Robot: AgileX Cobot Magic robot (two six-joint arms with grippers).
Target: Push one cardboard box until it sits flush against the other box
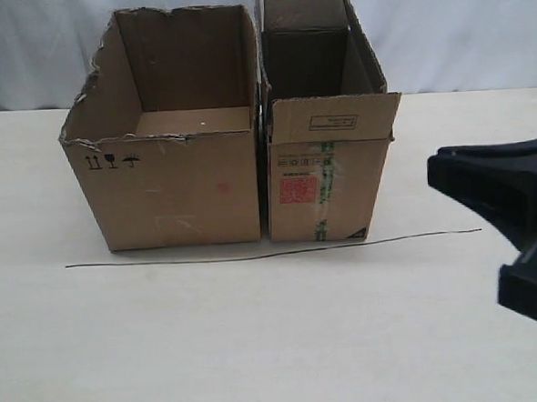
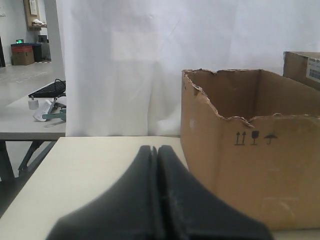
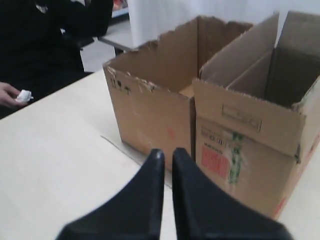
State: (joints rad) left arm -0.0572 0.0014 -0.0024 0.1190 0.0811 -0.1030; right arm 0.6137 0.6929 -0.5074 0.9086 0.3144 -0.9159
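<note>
The narrow carton (image 1: 327, 184) with red sticker and green-white tape stands at the table's back, right of centre. The wide plain carton (image 1: 177, 188) with a torn rim stands right beside it on the left, with only a thin dark seam between them. My right gripper (image 1: 433, 168) hovers to the right of the narrow carton, apart from it, shut and empty. In the right wrist view its fingers (image 3: 165, 152) point at the seam between the narrow carton (image 3: 245, 155) and the wide carton (image 3: 150, 110). My left gripper (image 2: 152, 148) is shut, left of the wide carton (image 2: 250, 170).
A thin dark wire (image 1: 272, 253) lies on the table along the front of both cartons. A white curtain (image 1: 40, 51) hangs behind. A person's hand (image 3: 10, 95) rests at the table's edge. Another table holds a keyboard (image 2: 47, 89).
</note>
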